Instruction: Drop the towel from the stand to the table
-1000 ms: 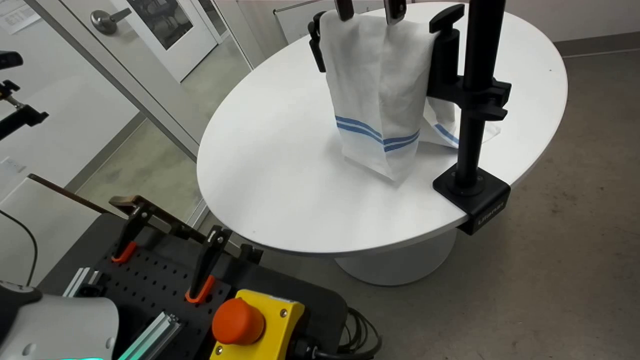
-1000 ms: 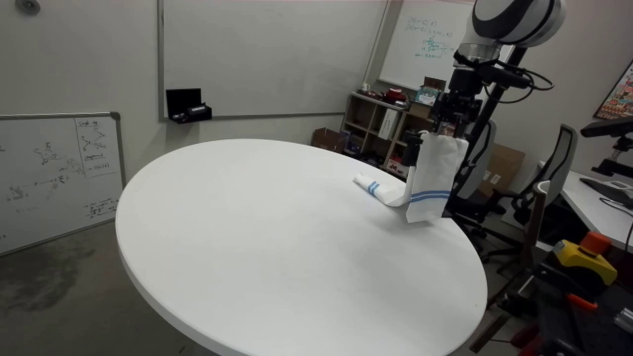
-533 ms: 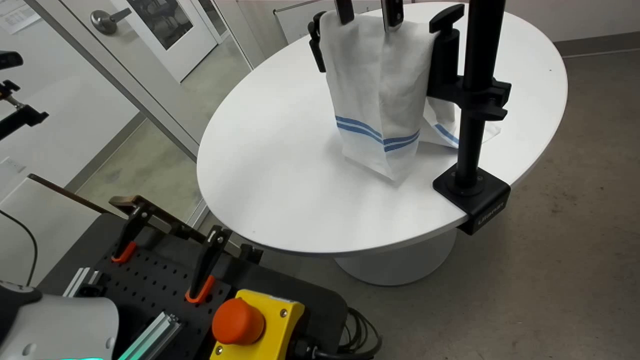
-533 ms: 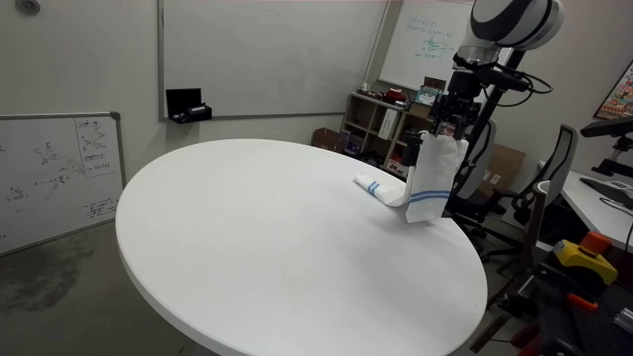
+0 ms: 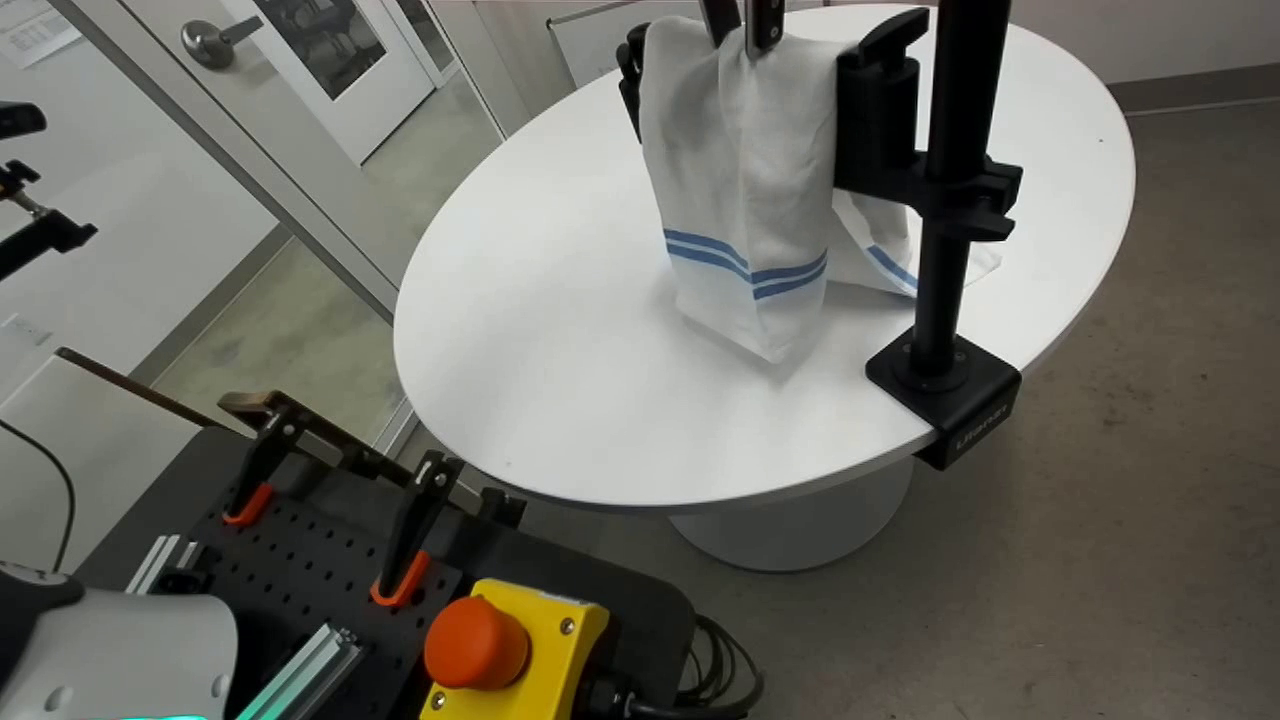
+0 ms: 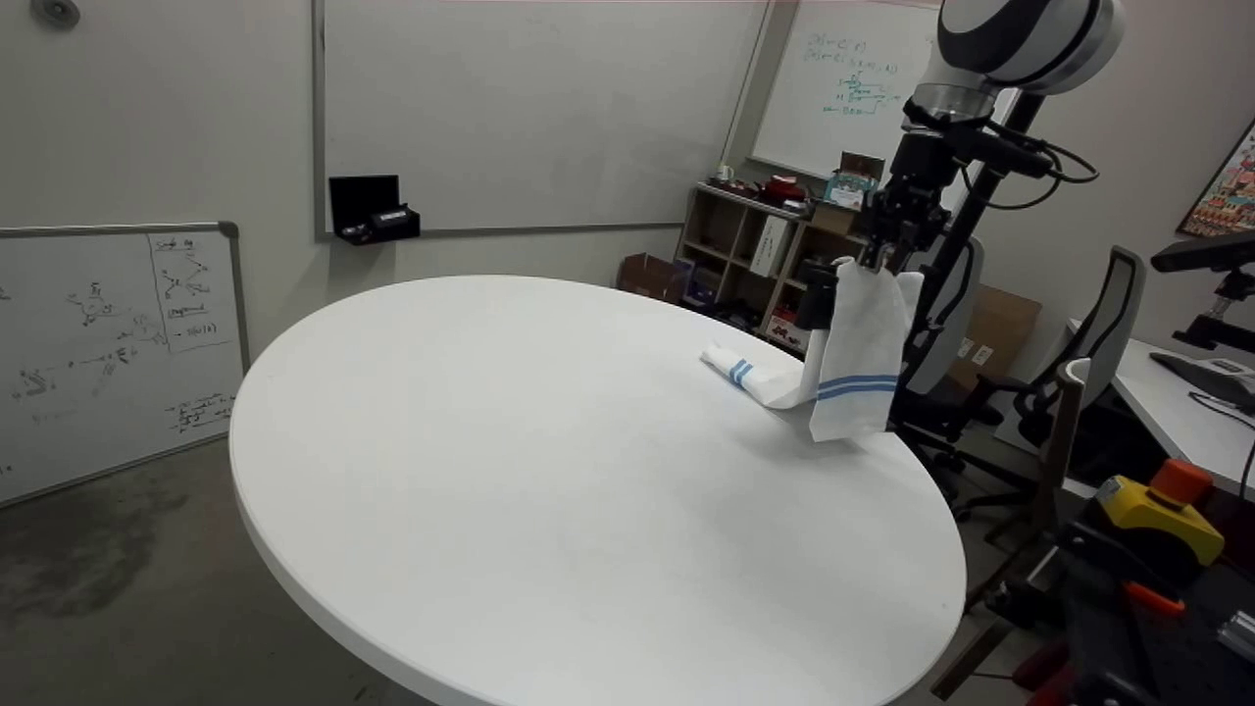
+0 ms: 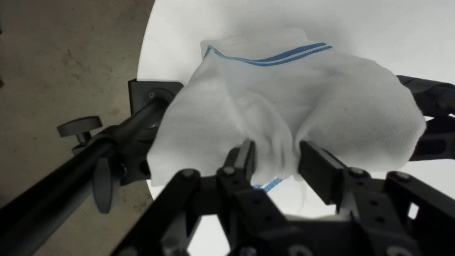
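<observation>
The white towel (image 5: 700,160) with blue stripes hangs draped over the black stand (image 5: 940,280), covering most of its horizontal arm. One striped end hangs down just at the table (image 5: 540,320); another part lies on the tabletop, as an exterior view shows at the towel (image 6: 853,343). From above, my gripper (image 5: 742,42) has come down on the towel's top. In the wrist view the gripper (image 7: 275,156) pinches a bunch of folded cloth, with both fingers (image 7: 320,170) touching it. The stand's pole (image 7: 71,177) rises at the left there, close beside the gripper.
A black clamp base (image 5: 945,400) grips the table edge below the pole. A dark cart with clamps carries a yellow box with an orange button (image 5: 475,642). Shelves (image 6: 745,245) and office chairs stand behind the table.
My gripper's fingers have come together, gathering the towel's top into folds between them. The towel's edge has drawn away from the pole, uncovering more of the stand's black clamp.
</observation>
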Controlling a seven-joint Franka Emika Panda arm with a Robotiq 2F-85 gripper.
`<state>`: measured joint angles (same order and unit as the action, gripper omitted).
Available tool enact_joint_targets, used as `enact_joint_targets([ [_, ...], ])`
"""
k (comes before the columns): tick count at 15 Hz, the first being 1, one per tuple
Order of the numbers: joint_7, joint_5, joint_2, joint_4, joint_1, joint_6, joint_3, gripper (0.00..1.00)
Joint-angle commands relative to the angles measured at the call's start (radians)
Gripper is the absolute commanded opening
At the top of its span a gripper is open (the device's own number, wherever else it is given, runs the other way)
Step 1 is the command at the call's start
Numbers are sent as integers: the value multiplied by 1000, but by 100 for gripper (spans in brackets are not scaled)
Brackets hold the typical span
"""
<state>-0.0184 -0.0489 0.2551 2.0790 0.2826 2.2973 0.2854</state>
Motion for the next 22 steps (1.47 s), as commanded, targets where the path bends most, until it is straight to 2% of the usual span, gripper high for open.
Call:
enact_joint_targets([
  [1,-3,-34,10,0,11,11,-13,7],
  [2,-3,-36,10,0,12,10,-13,1],
  [3,-4,-39,9,0,12,9,-13,0],
  [4,-3,-42,7,-1,13,8,-13,3],
  [6,-2,-59,-6,-3,17,-2,-15,0],
  [11,41,-189,-81,-11,27,-18,-34,2],
  [17,137,-314,-221,12,7,-19,-59,2],
  [22,270,-389,-365,46,-44,-40,-79,2],
])
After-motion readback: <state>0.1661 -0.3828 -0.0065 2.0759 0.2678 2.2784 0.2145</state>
